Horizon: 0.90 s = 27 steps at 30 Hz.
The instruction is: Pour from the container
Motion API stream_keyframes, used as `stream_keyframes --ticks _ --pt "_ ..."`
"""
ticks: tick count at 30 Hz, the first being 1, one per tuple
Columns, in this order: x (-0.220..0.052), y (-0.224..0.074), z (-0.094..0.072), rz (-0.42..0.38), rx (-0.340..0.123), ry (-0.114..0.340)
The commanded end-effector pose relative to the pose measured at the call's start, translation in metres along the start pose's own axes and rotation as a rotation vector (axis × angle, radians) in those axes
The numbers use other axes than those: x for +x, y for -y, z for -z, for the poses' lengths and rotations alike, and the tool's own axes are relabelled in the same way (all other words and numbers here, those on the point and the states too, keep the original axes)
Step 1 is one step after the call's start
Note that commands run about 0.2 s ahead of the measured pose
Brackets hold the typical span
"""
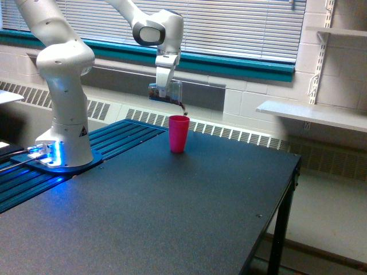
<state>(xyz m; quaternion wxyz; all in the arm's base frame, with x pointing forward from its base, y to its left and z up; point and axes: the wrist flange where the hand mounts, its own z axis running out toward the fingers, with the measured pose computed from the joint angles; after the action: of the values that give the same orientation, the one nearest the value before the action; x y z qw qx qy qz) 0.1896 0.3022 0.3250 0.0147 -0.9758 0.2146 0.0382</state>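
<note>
The container, a small clear cup with dark brown contents, lies tipped on its side in the air, its mouth toward the exterior view's right. My gripper is shut on it from the side. A thin dark stream falls from its lip toward the pink cup, which stands upright on the black table just below and to the right of the container.
The arm's white base stands on a blue ribbed plate at the left. Behind the table runs a radiator grille under a window with blinds. A white shelf juts out at the right. The table's right edge drops off near x 520.
</note>
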Motion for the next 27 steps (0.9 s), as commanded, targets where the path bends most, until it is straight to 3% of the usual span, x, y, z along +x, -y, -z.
stream_keyframes --ticks 1,27 --pt "-0.0024 -0.0041 0.0022 -0.044 0.007 -0.002" --pt "0.0046 -0.0121 0.001 -0.055 -0.031 0.039"
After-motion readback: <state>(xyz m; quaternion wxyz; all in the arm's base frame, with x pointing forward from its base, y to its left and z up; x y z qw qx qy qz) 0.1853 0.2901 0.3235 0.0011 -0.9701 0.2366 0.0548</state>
